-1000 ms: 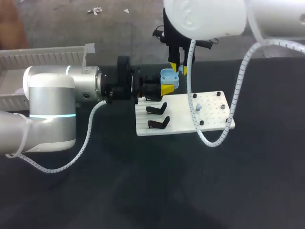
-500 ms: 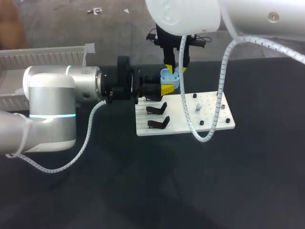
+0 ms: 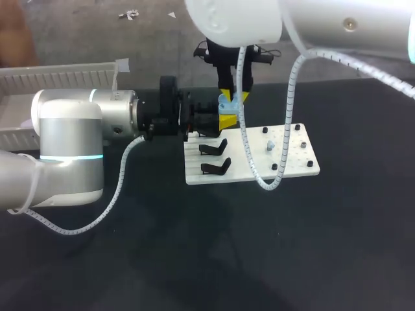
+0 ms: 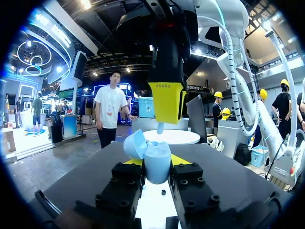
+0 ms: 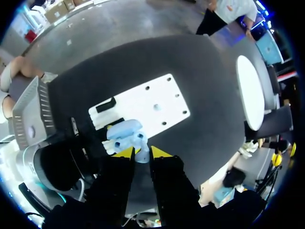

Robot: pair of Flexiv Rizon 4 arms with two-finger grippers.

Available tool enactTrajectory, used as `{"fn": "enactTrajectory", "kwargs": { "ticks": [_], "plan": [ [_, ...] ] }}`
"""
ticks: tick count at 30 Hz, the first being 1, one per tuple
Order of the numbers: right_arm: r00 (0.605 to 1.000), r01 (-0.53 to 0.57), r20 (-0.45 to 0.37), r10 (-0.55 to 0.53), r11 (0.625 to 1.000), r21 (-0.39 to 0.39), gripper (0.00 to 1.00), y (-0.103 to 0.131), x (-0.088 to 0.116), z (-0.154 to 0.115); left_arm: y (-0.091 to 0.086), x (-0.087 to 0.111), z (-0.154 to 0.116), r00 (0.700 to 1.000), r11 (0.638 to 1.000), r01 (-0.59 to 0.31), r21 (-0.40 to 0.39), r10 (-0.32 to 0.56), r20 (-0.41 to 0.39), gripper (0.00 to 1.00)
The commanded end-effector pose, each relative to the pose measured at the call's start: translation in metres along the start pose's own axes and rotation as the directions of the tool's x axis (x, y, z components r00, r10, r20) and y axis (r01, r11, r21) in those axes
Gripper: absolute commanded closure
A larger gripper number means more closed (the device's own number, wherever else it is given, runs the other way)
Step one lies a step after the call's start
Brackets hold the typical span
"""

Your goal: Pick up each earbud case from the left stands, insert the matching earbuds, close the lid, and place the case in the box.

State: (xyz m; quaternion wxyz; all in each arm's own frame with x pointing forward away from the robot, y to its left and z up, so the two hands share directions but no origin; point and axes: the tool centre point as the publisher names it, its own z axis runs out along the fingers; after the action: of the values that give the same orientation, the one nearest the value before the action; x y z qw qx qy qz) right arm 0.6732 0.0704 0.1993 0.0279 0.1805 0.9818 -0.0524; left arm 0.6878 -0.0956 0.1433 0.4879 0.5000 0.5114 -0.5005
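Observation:
A pale blue earbud case (image 3: 224, 102) with its lid (image 4: 134, 144) swung open stands upright between the yellow-tipped fingers of my left gripper (image 3: 225, 120), which is shut on it above the white plate's far left corner. My right gripper (image 3: 235, 97) hangs straight over the case, fingers pointing down, shut on a pale blue earbud (image 5: 141, 155) just above the case's opening (image 5: 127, 133). In the left wrist view the earbud's stem (image 4: 160, 128) shows under the right gripper's yellow finger (image 4: 167, 101). Another pale earbud (image 3: 269, 146) stands on the plate.
The white pegged plate (image 3: 288, 165) lies mid-table with three black stands (image 3: 214, 149) (image 3: 216, 168) at its left end and several small black pegs. A white ribbed bin (image 3: 58, 72) sits at the far left edge. My right arm's cable (image 3: 249, 162) hangs over the plate.
My right arm has moved slightly left, bringing its gripper and the earbud further over the case. The left arm and the case have stayed still.

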Motion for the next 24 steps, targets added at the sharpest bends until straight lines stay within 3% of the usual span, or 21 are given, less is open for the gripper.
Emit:
{"fn": "enactTrajectory", "kwargs": {
  "ticks": [1,24],
  "plan": [
    [1.0,0.002,-0.004,-0.002,1.0,0.011,1.0,0.0046,-0.0015,0.0017,-0.0005,0.0007,-0.0001,1.0,1.0,-0.003,-0.003,0.003,0.003,1.0],
    [1.0,0.001,-0.009,-0.001,1.0,0.023,1.0,0.0043,-0.0055,0.0064,-0.0005,0.0007,-0.0001,1.0,1.0,-0.003,-0.003,0.003,0.003,1.0]
  ]
}}
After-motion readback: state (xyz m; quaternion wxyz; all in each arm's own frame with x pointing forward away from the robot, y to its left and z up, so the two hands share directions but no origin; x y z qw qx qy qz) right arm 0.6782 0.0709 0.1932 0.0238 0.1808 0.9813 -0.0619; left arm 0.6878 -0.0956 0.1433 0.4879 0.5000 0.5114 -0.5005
